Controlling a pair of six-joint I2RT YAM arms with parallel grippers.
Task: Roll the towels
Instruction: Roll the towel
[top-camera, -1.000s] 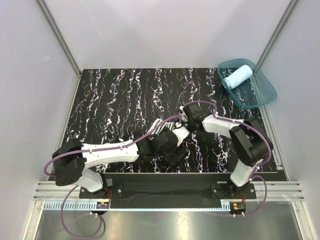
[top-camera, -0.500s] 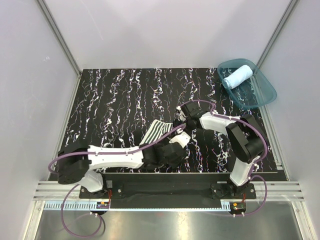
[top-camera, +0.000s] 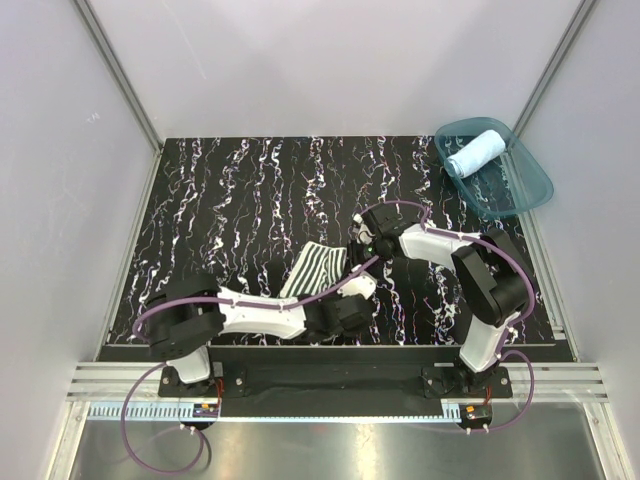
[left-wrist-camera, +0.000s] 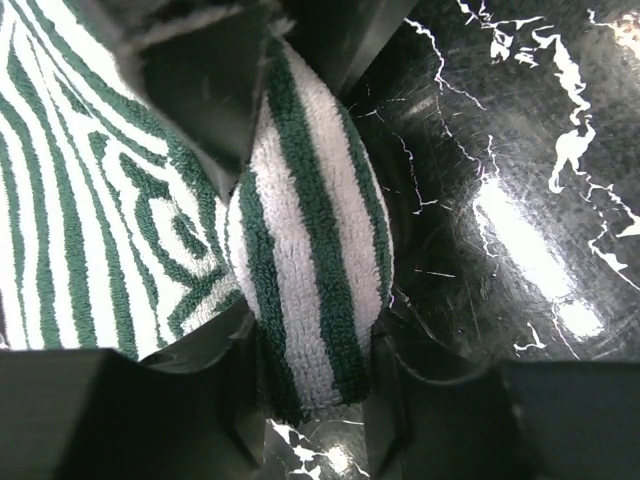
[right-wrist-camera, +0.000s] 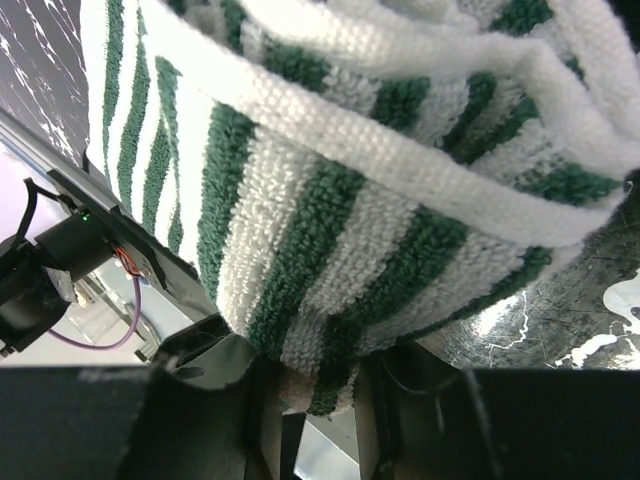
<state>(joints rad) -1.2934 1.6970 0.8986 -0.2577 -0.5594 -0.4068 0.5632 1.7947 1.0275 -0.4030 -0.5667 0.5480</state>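
The dark green-and-white striped towel (top-camera: 318, 268) lies near the table's front middle, partly rolled. In the left wrist view a thick rolled fold of the striped towel (left-wrist-camera: 310, 290) fills the gap between my left gripper (left-wrist-camera: 312, 400) fingers, which press on both its sides. My left gripper (top-camera: 338, 292) sits at the towel's near right edge. My right gripper (top-camera: 358, 243) is at its far right corner, shut on the striped towel's edge (right-wrist-camera: 330, 300), which hangs down from the right gripper (right-wrist-camera: 310, 390). The light blue towel (top-camera: 476, 153) lies rolled in the tub.
A translucent teal tub (top-camera: 530, 185) stands at the back right corner of the black marbled table (top-camera: 230, 200). Grey walls enclose the table on three sides. Both arm bases and their purple cables sit along the near rail (top-camera: 330, 380).
My left arm has drawn back toward the near edge, and its gripper has gone from wide open to shut on the towel's fold. More of the striped towel shows. The right gripper has barely moved.
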